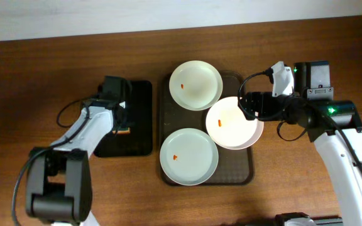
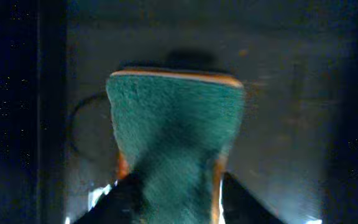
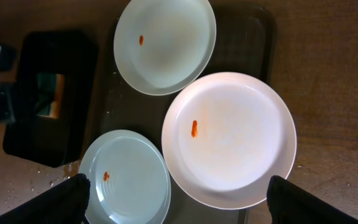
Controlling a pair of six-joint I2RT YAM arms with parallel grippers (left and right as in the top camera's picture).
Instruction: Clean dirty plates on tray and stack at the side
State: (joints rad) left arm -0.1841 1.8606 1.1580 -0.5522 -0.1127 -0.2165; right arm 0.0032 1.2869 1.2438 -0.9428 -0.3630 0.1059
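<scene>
3 dirty plates: far plate point(image 1: 195, 85), near plate point(image 1: 189, 156) and right plate point(image 1: 234, 122), all white, each with 1 small orange smear.
Tray point(image 1: 176, 120): dark brown and textured, mid-table, with all 3 plates on or over it.
Far plate: at the tray's far end, smear left of centre.
Near plate: at the near end, faintly bluish in the right wrist view.
Right plate: overhangs the tray's right rim and overlaps the far plate's edge; whether it rests there or is raised cannot be told.
Right gripper point(image 1: 249, 103): over the right plate's far edge, jaws spread wide (1 of its fingers point(image 3: 67, 199) shows at each lower corner of its own camera), nothing clamped between them.
Left gripper point(image 1: 123, 120): over the black tray point(image 1: 140, 135), closed on the sponge point(image 2: 173, 124).
Sponge: green face, orange backing, hanging from the fingers toward the black tray's glossy floor.
Black tray: just beside the brown tray's left rim, smaller.
In the way: the far and near plates crowd the right plate on 2 sides.
</scene>
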